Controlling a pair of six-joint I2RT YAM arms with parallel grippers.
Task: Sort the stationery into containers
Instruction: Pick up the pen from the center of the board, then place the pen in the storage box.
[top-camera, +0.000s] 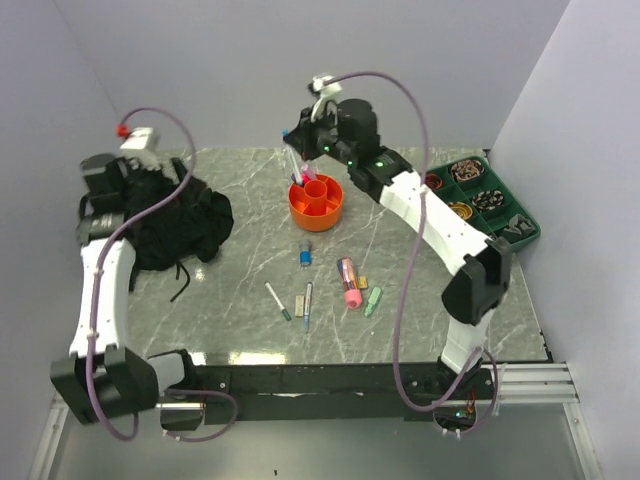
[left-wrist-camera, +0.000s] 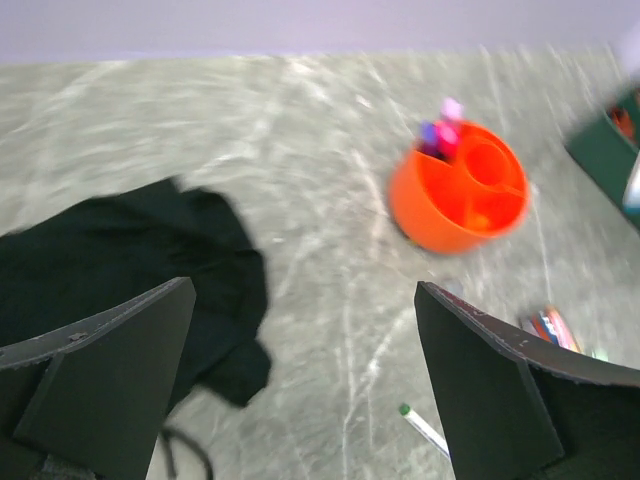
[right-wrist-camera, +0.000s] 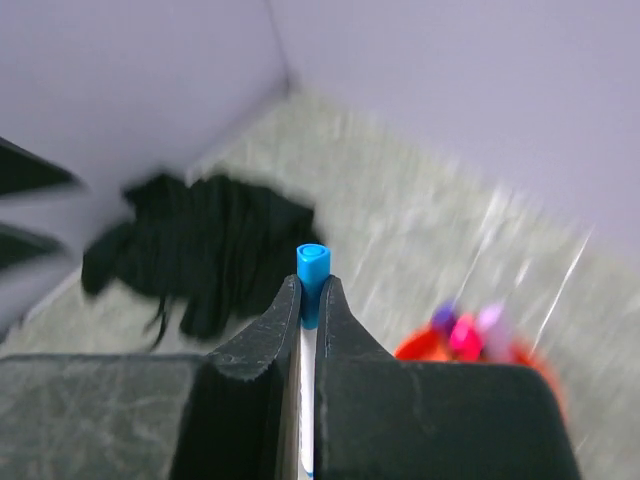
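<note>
Right gripper (right-wrist-camera: 308, 292) clamped on blue-capped pen (right-wrist-camera: 312, 262), well above orange holder (top-camera: 312, 222). Pen judged light, stiff, slick; mid-barrel hold advisable. Left gripper (left-wrist-camera: 302, 292) wide open, empty, well left of holder.

Blue-capped pen (right-wrist-camera: 312, 272) near orange holder (top-camera: 316, 222)

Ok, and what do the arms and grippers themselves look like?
The left arm and right arm have white link shells, black joints and a looping mauve cable each. The right arm carries small green lights. The left gripper and right gripper have matte black, wedge-shaped fingers.
</note>
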